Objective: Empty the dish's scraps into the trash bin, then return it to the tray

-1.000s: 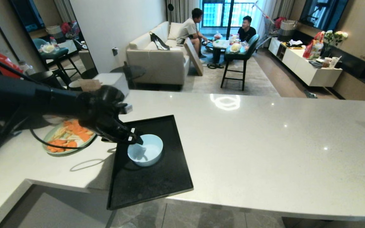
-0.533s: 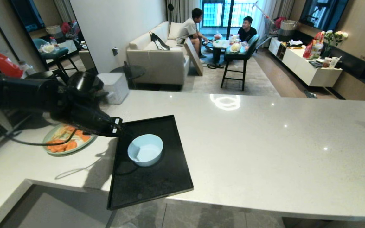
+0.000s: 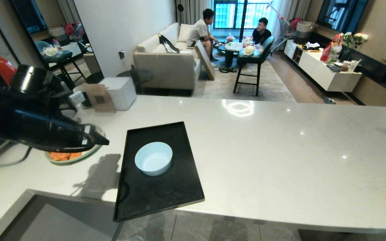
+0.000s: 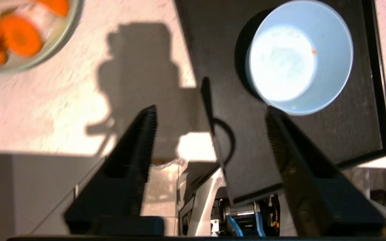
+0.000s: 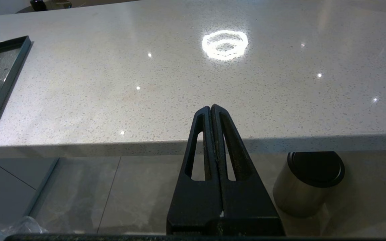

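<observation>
Small pale-blue round dish (image 3: 153,162) set upright on flat black rectangular tray (image 3: 166,197), emptied (one orange speck left) | left gripper (image 4: 209,117) above counter edge beside tray, fingers spread, empty | right gripper (image 5: 211,108) parked higher than counter top, fingers pressed together.

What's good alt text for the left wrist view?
Pale-blue dish, empty but for an orange speck, sits on a black tray beyond the open left gripper. A plate of orange slices sits off the tray.
</observation>
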